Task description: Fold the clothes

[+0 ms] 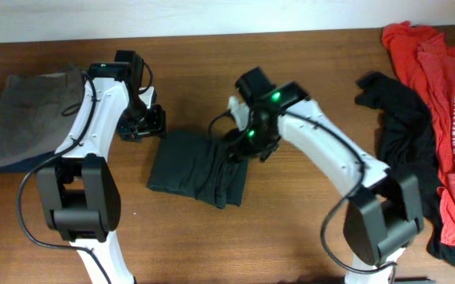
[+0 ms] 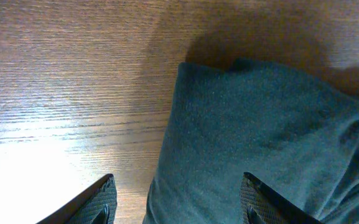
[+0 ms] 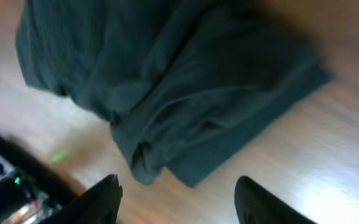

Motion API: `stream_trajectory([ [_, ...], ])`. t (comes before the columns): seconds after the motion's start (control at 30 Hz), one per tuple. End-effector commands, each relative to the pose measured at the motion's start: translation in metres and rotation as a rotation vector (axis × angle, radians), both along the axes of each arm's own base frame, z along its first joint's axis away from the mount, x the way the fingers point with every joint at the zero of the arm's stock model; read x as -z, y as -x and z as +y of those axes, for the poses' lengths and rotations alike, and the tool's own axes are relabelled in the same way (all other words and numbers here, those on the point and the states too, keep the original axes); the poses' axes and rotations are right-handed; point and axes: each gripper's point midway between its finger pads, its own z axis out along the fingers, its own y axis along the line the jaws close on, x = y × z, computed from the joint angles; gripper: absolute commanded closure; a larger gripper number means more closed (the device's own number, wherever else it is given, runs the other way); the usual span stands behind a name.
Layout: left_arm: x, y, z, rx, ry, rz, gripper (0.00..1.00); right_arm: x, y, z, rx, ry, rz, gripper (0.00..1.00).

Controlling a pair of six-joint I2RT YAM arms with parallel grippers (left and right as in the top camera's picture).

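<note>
Final fold stage: black T-shirt lies bundled mid-tabletop between left tool and right tool, both spread wide and empty; next move probably requires tidying its rumpled right-hand edge.

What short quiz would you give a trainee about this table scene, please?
1. True or false: the left gripper is shut on the folded black T-shirt.
2. On the table, the red shirt lies at: A the left end, B the right end, C the centre.
3. Fill in: the right gripper has its jaws ___.
Key: 1 false; 2 B; 3 open.
</note>
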Motion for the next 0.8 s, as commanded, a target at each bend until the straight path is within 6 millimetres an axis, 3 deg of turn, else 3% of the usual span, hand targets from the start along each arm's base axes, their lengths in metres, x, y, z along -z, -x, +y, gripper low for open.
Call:
stream_trajectory([
  [0.0, 0.02, 0.009, 0.003, 0.046, -0.01, 0.073, 0.37, 0.022, 0.028, 0.023, -0.029, -0.074, 0.077, 0.37],
  [0.17, 0.031, 0.011, 0.002, 0.048, -0.011, 0.105, 0.37, 0.047, 0.039, 0.03, 0.005, -0.074, 0.094, 0.36],
  [0.3, 0.039, 0.015, 0.002, 0.049, -0.013, 0.133, 0.37, 0.053, 0.042, 0.034, 0.013, -0.082, 0.094, 0.36],
  [0.43, 0.049, 0.022, 0.002, 0.051, -0.014, 0.169, 0.37, 0.055, 0.041, 0.036, 0.006, -0.065, 0.07, 0.46],
  [0.6, 0.059, 0.034, 0.003, 0.052, -0.016, 0.206, 0.38, 0.062, 0.037, 0.033, 0.052, -0.034, 0.073, 0.52],
  [0.77, 0.066, 0.041, 0.002, 0.051, -0.013, 0.224, 0.38, 0.074, 0.038, 0.032, 0.067, -0.011, 0.1, 0.77],
])
